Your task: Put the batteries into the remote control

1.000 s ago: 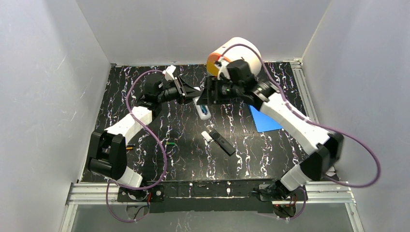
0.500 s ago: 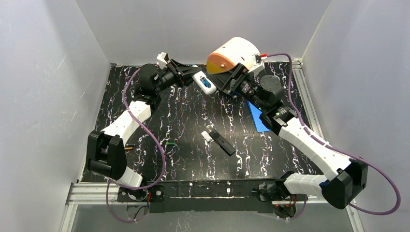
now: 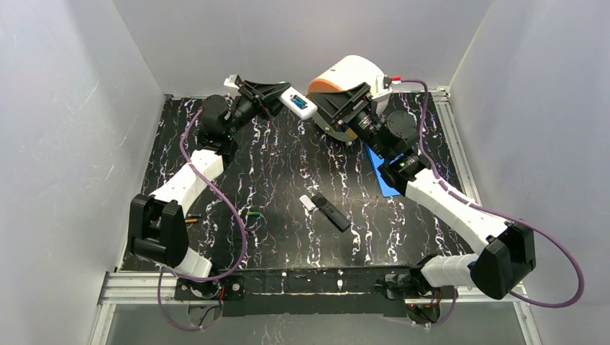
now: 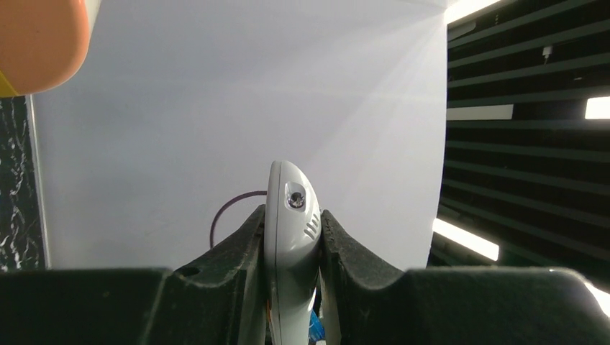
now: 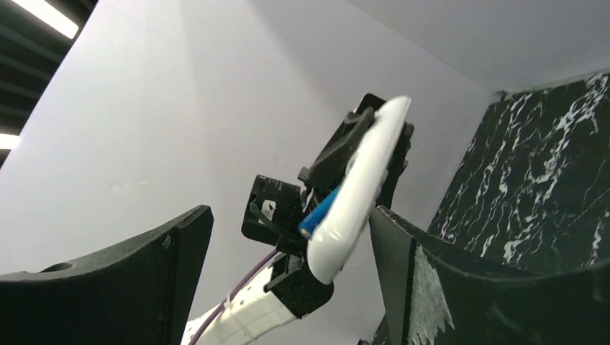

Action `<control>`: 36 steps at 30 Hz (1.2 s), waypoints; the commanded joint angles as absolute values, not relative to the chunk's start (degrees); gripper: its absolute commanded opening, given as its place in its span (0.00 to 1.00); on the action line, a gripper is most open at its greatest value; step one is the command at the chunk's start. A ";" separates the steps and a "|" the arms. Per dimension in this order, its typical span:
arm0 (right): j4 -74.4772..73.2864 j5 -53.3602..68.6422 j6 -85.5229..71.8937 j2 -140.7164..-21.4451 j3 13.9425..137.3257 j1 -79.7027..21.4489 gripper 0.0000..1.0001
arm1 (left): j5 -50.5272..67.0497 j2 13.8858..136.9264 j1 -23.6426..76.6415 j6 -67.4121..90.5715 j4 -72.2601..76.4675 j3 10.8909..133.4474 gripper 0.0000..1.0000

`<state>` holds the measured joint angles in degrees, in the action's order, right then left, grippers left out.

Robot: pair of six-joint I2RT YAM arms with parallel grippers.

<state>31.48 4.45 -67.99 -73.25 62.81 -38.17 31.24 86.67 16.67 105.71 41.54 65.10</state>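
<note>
**Remote Held Aloft at the Far Edge of the Table**

Top view: the left gripper (image 4: 291, 237) is clamped on the sides of the white plastic oblong remote control (image 3: 297, 105), which is raised at 12 o'clock over the black marbled table (image 3: 288, 172). A blue cylindrical battery (image 5: 319, 210) lies in the remote's open compartment. At 3 o'clock of the remote is the right gripper (image 5: 289, 215), its jaws spread wide and holding nothing. Near mid-table lies a slim black rectangular piece (image 3: 331, 213), with a small white piece (image 3: 308, 203) just beside its 10 o'clock end. A green cylindrical battery (image 3: 252, 213) lies at 9 o'clock of these, and an orange-yellow cylindrical battery (image 3: 191, 221) lies farther toward 9 o'clock, near the left arm.
</note>
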 commanded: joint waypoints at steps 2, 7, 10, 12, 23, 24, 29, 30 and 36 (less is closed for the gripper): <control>32.46 5.75 -71.55 -73.17 62.63 -38.83 0.92 | 28.28 84.73 17.14 107.71 46.47 65.44 0.00; 26.94 1.48 -68.55 -70.91 61.99 -38.76 0.99 | 27.84 84.97 16.99 107.49 46.85 65.12 0.00; 28.30 3.74 -69.06 -72.16 62.27 -38.76 0.99 | 28.10 85.48 16.96 107.89 47.09 65.37 0.00; 30.51 4.84 -70.09 -73.21 62.39 -38.75 0.97 | 28.65 85.68 16.96 107.88 47.13 65.91 0.00; 33.53 7.82 -74.70 -77.57 65.22 -37.39 0.82 | 29.87 85.35 16.95 106.56 47.11 65.77 0.00; 34.00 7.94 -74.85 -77.75 65.26 -37.25 0.82 | 30.00 85.27 16.96 106.61 47.11 65.60 0.00; 34.40 8.48 -75.15 -78.11 65.52 -36.95 0.83 | 29.93 84.99 16.96 106.51 47.12 65.13 0.00; 34.60 8.51 -75.08 -77.92 65.32 -36.94 0.84 | 29.85 84.99 16.96 106.51 47.13 65.12 0.00; 36.38 8.06 -73.44 -75.78 62.42 -36.96 0.88 | 29.36 85.32 16.96 106.53 47.11 65.58 0.00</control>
<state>31.70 7.90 -74.70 -78.08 62.89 -37.15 29.19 86.72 16.71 106.91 44.60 65.08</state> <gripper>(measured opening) 0.869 0.233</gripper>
